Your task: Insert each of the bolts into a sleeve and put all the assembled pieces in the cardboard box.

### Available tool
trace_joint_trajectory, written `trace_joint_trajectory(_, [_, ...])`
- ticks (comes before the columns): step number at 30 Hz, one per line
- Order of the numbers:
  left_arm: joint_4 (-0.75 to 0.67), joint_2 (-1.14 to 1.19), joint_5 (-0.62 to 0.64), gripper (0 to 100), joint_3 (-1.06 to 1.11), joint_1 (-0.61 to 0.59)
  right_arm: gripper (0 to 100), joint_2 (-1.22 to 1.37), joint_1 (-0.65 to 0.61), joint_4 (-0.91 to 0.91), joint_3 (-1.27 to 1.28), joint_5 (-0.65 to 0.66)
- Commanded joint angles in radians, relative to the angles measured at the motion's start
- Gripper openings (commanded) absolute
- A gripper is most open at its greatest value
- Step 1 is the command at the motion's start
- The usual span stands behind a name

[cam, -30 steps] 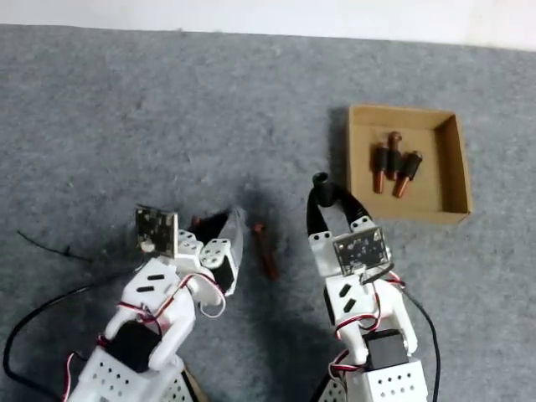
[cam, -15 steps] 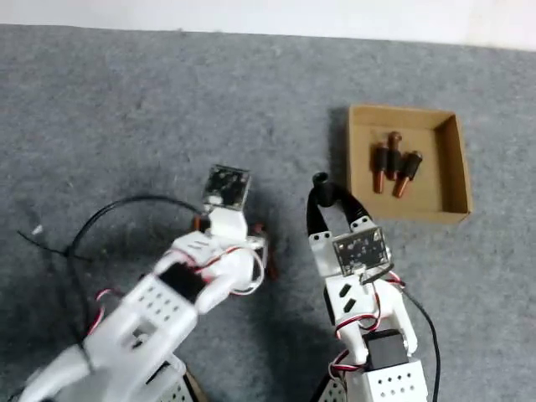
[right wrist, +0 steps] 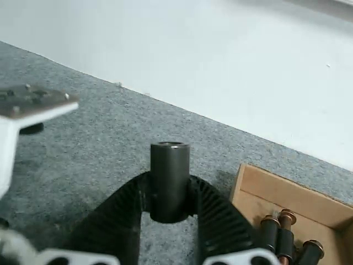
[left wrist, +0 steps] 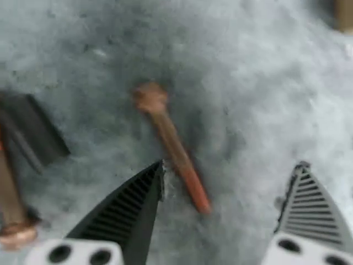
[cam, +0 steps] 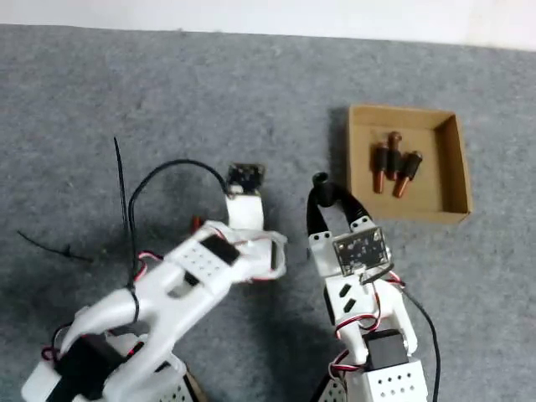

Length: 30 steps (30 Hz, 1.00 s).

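Well, nearest me the left gripper (left wrist: 231, 165) hangs low over the grey felt (cam: 167, 100) with its fingers (left wrist: 138, 204) spread wide. The copper bolt (left wrist: 171, 146) lies flat on the felt in the gap between them. It isn't centred: the shank runs slantwise and sits just beside one fingertip, while the other finger is well apart from it.

I'd judge the step in hand to be picking up this bolt. To do it well, the wrist wants a small shift sideways and a bit of a turn. That way the jaws close square across the shank rather than skidding along it. Gripping near the head would leave the plain end free to slide into a sleeve. A second bolt (left wrist: 8, 193) and a loose dark sleeve (left wrist: 30, 132) lie close by on one side. The descent should therefore be straight, not sweeping, or they may get knocked.

A little farther out, the right gripper (right wrist: 169, 193) has its fingers pinched on a black sleeve (right wrist: 170, 176). It is held upright with the open bore on top, a fair target if it is kept steady.

Beyond that sits the cardboard box (cam: 404, 216), with three assembled pieces (cam: 394, 167) lying in it.
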Motion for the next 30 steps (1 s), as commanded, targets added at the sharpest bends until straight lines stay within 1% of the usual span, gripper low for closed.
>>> trace_joint_trajectory(1, [-0.018, 0.058, 0.009, 33, -0.088, -0.076, 0.5, -0.021, 0.010, -0.027, 0.068, 0.008])
trace_joint_trajectory(13, [-0.014, 0.282, 0.009, 33, -0.202, -0.097, 0.5, -0.021, 0.010, -0.027, 0.068, 0.008])
trace_joint_trajectory(24, [-0.012, 0.297, 0.011, 33, -0.206, -0.097, 0.5, -0.021, 0.010, -0.027, 0.068, 0.009])
trace_joint_trajectory(27, [-0.012, 0.300, 0.011, 28, -0.206, -0.097, 0.5, -0.021, 0.012, -0.028, 0.068, 0.009])
trace_joint_trajectory(30, [-0.012, 0.300, 0.009, 16, -0.206, -0.097, 0.5, -0.021, 0.012, -0.028, 0.068, 0.009])
